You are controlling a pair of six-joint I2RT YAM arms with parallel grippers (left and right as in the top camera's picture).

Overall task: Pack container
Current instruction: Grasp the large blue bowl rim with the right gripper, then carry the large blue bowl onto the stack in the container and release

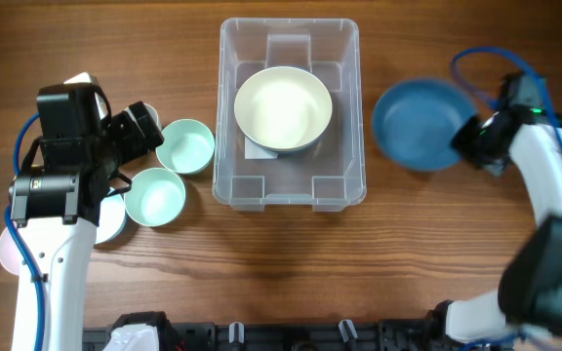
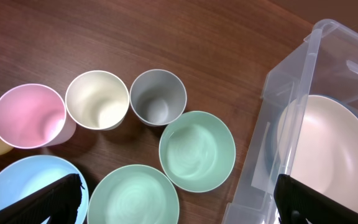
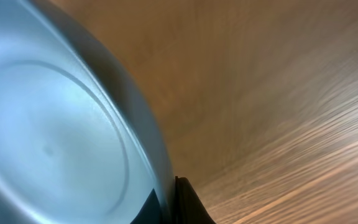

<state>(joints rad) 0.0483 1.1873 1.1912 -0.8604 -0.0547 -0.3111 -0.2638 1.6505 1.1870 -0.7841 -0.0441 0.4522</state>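
My right end effector (image 1: 476,141) clamped the blue bowl (image 1: 418,125) near the tabletop's right edge. I judged it best kept level, then nested onto the cream bowl (image 1: 283,107) in the mid-tabletop container (image 1: 344,185). My left end effector (image 1: 142,127) stood open.

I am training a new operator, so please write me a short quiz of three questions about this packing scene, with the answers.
1. True or false: the cream bowl lies inside the container.
2. Which tool grips the blue bowl? A) left B) right C) neither
3. In the overhead view, how many mint green bowls stand to the left of the container?

Key: 1 true. 2 B, the right tool. 3 two.
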